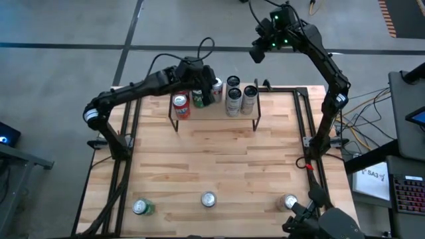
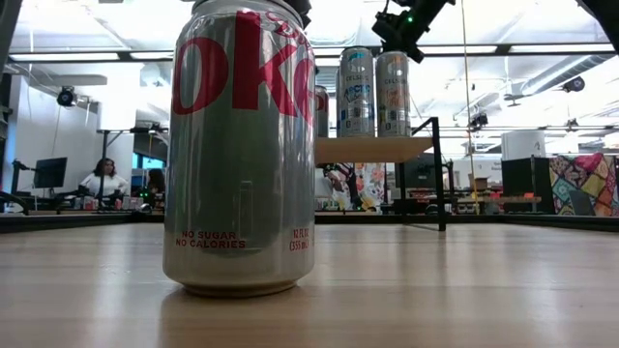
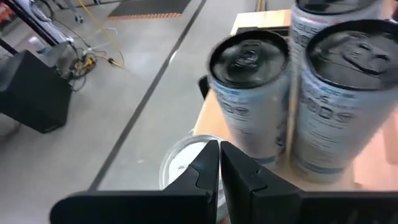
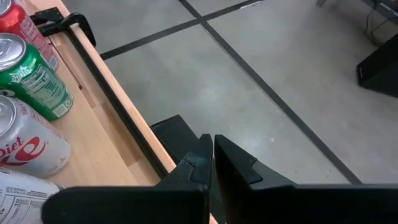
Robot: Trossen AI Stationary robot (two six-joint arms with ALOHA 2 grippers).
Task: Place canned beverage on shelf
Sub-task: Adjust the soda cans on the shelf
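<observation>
1. Your left gripper (image 1: 199, 78) hangs over the shelf (image 1: 216, 114), fingers pressed together, holding nothing; swing carelessly and you topple the packed red can (image 1: 180, 105) and green can (image 1: 198, 99).
2. Three smooth, round aluminium cans wait along the near edge, a Diet Coke can (image 1: 208, 199) in the middle.
3. Your right gripper (image 1: 257, 50) waits beyond the far edge, pinched empty.

Your left arm reached in from the table's left edge, elbow bent, wrist over the far-centre area w/ the left gripper (image 3: 219, 163) pointing more sideways than down, fingers pressed together. Your right arm rose from the right edge, arched high; right gripper (image 4: 211, 160) hung beyond the far edge, fingers closed too.
</observation>
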